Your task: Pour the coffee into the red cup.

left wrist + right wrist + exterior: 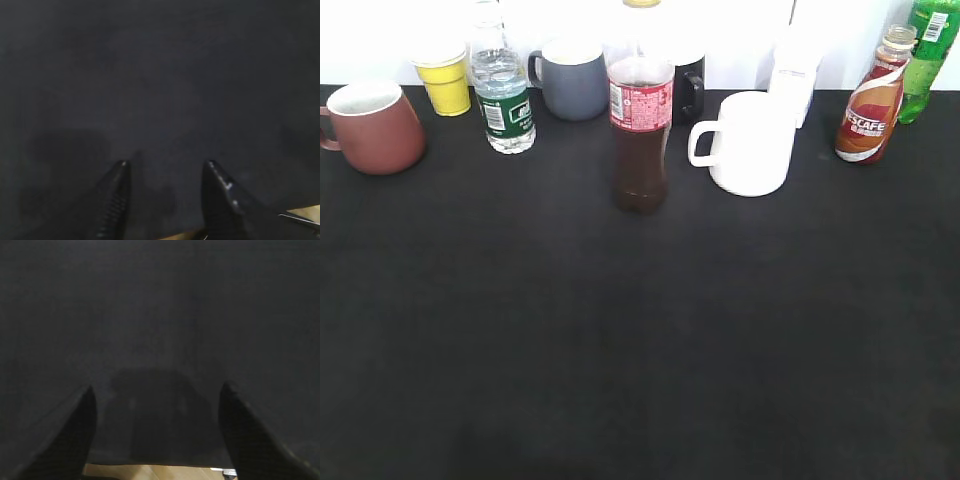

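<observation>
The coffee, a small curvy Nescafe bottle (871, 112) with a red-brown and white label, stands upright at the back right of the black table. The red cup (375, 126), brick-red with a white inside, stands at the back left. Neither gripper shows in the exterior view. In the left wrist view my left gripper (166, 164) is open and empty over bare black cloth. In the right wrist view my right gripper (156, 389) is open wide and empty, also over black cloth near the table's front edge.
Along the back stand a yellow cup (445, 82), a clear water bottle (502, 92), a grey-blue mug (572, 82), a cola bottle (640, 132), a black mug (688, 88), a white mug (750, 144) and a green bottle (928, 52). The black table (640, 340) spreads in front.
</observation>
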Controlling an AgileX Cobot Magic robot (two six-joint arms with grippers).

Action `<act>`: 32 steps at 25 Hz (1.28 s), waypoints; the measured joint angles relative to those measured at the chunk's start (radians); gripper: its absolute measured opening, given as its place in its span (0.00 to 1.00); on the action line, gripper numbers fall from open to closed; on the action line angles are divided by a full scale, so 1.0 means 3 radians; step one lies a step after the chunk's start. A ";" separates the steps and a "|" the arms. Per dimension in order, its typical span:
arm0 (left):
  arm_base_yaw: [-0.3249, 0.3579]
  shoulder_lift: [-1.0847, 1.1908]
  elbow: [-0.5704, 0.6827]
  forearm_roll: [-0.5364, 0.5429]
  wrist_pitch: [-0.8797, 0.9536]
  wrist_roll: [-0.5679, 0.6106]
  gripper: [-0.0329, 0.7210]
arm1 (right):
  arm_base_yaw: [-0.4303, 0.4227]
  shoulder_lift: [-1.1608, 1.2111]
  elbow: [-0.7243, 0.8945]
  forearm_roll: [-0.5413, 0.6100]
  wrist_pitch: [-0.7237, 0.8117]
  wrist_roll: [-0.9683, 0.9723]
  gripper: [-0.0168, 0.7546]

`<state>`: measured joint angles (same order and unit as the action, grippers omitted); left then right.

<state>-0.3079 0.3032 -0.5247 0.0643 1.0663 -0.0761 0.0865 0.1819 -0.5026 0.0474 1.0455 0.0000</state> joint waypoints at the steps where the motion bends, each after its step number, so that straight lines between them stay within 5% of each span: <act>1: 0.0077 -0.0006 0.0000 0.0000 0.0000 0.0000 0.48 | 0.0000 -0.0004 0.0000 0.0000 0.0000 0.0000 0.79; 8: 0.0778 -0.0612 0.0000 0.0000 0.0003 0.0000 0.37 | -0.0014 -0.0139 0.0000 0.0003 -0.0008 0.0000 0.79; 12: 0.0796 -0.0922 0.0000 0.0000 0.0004 0.0000 0.36 | -0.0278 -0.0381 0.0000 0.0013 -0.0014 0.0000 0.79; 18: 0.1022 -0.1036 0.0004 -0.0004 0.0004 0.0000 0.36 | -0.0280 -0.0635 0.0000 0.0024 -0.0015 0.0000 0.79; 32: 0.1022 -0.1036 0.0004 -0.0004 0.0004 0.0000 0.36 | -0.0280 -0.0635 0.0000 0.0024 -0.0015 0.0000 0.79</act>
<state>-0.0013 -0.0077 -0.5235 0.0631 1.0674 -0.0761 0.0024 -0.0087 -0.5026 0.0547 1.0410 0.0000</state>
